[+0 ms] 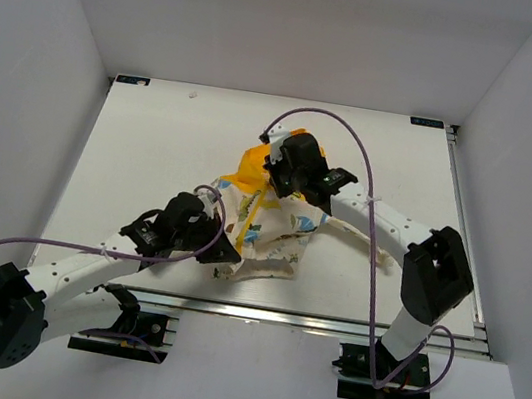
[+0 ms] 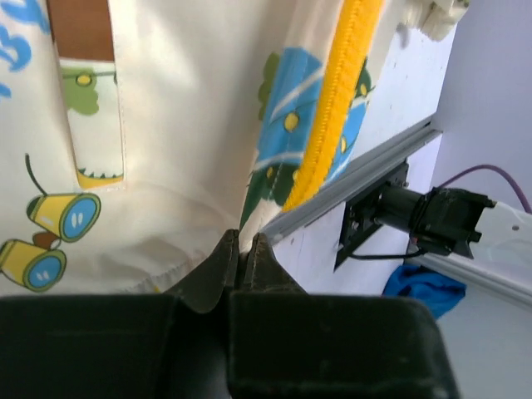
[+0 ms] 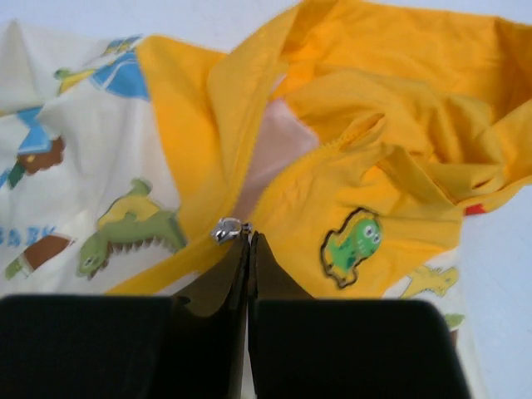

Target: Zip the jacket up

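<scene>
The jacket [image 1: 274, 246] lies rumpled in the middle of the worktop [image 1: 154, 141], hood end away from the arms, hem towards them. The 2 hands have it at opposite ends of the front.

The left hand [image 1: 222, 250] has its fingers pressed together on the cloth at the hem. The right hand [image 1: 278, 186] is up by the collar, fingers also pressed together, pinching the jacket right at the silver slider [image 3: 226, 229]. Whether it has the pull tab or only cloth beside it, I cannot tell.

To my eye this is the closing pull, and nearly done: the hem is anchored and the slider sits high, close to where the yellow hood [image 3: 399, 100] opens out. The next move, I'd say, calls for a short draw away from the left hand, along the line of the teeth, with the hem held taut so the fabric doesn't bunch.

From above, both arms hide the grips. The left wrist view shows the yellow zipper [image 2: 332, 108] running closed up the front, with the rail [image 2: 349, 187] at the worktop edge beyond. Only the right wrist view shows the slider, and a green dinosaur print [image 3: 353, 241] beside the fingers.
</scene>
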Available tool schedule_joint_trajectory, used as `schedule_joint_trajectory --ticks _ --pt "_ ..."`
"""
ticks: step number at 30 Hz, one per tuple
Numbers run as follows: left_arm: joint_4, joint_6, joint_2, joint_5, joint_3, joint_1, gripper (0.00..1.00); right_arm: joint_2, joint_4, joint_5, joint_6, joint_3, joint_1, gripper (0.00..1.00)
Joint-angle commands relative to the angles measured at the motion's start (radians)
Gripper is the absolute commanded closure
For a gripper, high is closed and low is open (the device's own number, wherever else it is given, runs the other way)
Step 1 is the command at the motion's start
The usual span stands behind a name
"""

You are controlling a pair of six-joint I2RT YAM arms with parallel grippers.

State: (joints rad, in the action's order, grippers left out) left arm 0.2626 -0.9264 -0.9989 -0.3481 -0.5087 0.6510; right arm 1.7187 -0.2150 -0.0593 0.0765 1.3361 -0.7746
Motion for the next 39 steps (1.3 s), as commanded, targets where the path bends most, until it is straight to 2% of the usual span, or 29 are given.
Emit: schedule_joint_trajectory --ticks 1,5,12,16,19,20,21,22,23,24,25,26,27,29,32,34,36,37,39 --pt "0.134 -0.009 0.029 -0.144 0.05 0.021 1.0 0.024 0.134 -0.122 0.051 0.135 0.066 1.0" --pt "0.164 -0.008 0.042 -0.15 0.081 0.021 1.0 0.113 0.134 -0.091 0.063 0.218 0.116 1.0" --pt "0.124 -0.022 0.033 -0.203 0.144 0.021 1.0 0.329 0.16 -0.089 0.052 0.402 0.216 1.0" --pt "0.098 -0.012 0.016 -0.221 0.154 0.021 1.0 0.445 0.126 -0.065 0.035 0.583 0.251 1.0" --pt "0.098 0.003 -0.006 -0.212 0.132 0.022 1.0 0.444 0.117 -0.004 0.057 0.582 0.253 1.0" --pt "0.107 0.012 -0.015 -0.195 0.115 0.021 0.96 0.399 0.133 0.024 0.054 0.525 0.253 1.0" --pt "0.15 0.041 -0.042 -0.184 0.064 0.021 0.84 0.366 0.143 0.048 0.054 0.49 0.253 1.0" --pt "0.171 0.061 -0.056 -0.172 0.035 0.021 0.72 0.339 0.152 0.111 0.058 0.454 0.253 0.93" --pt "0.191 0.081 -0.069 -0.161 0.004 0.021 0.38 0.275 0.149 0.137 0.059 0.39 0.255 0.87" --pt "0.226 0.113 -0.085 -0.157 -0.025 0.022 0.17 0.239 0.14 0.163 0.063 0.361 0.253 0.68" --pt "0.243 0.129 -0.09 -0.151 -0.075 0.022 0.04 0.21 0.125 0.199 0.063 0.333 0.253 0.58" --pt "0.26 0.141 -0.089 -0.134 -0.097 0.022 0.02 0.147 0.086 0.21 0.049 0.286 0.253 0.51" --pt "0.314 0.159 -0.086 -0.118 -0.122 0.021 0.02 0.116 0.056 0.21 0.039 0.264 0.255 0.12" --pt "0.369 0.178 -0.066 -0.095 -0.183 0.021 0.02 0.02 -0.009 0.188 -0.013 0.21 0.253 0.11" --pt "0.498 0.173 0.003 0.006 -0.24 0.021 0.02 -0.135 -0.069 0.184 -0.069 0.02 0.253 0.11" --pt "0.569 0.123 0.046 0.144 -0.255 0.019 0.02 -0.209 -0.072 0.243 -0.147 -0.135 0.253 0.11" --pt "0.534 0.089 0.082 0.225 -0.255 0.016 0.02 -0.293 -0.046 0.298 -0.228 -0.224 0.244 0.11" --pt "0.496 0.084 0.077 0.238 -0.251 0.015 0.02 -0.309 -0.02 0.373 -0.254 -0.3 0.238 0.11" --pt "0.364 0.087 0.013 0.261 -0.24 0.0 0.02 -0.323 0.026 0.45 -0.296 -0.35 0.206 0.11"
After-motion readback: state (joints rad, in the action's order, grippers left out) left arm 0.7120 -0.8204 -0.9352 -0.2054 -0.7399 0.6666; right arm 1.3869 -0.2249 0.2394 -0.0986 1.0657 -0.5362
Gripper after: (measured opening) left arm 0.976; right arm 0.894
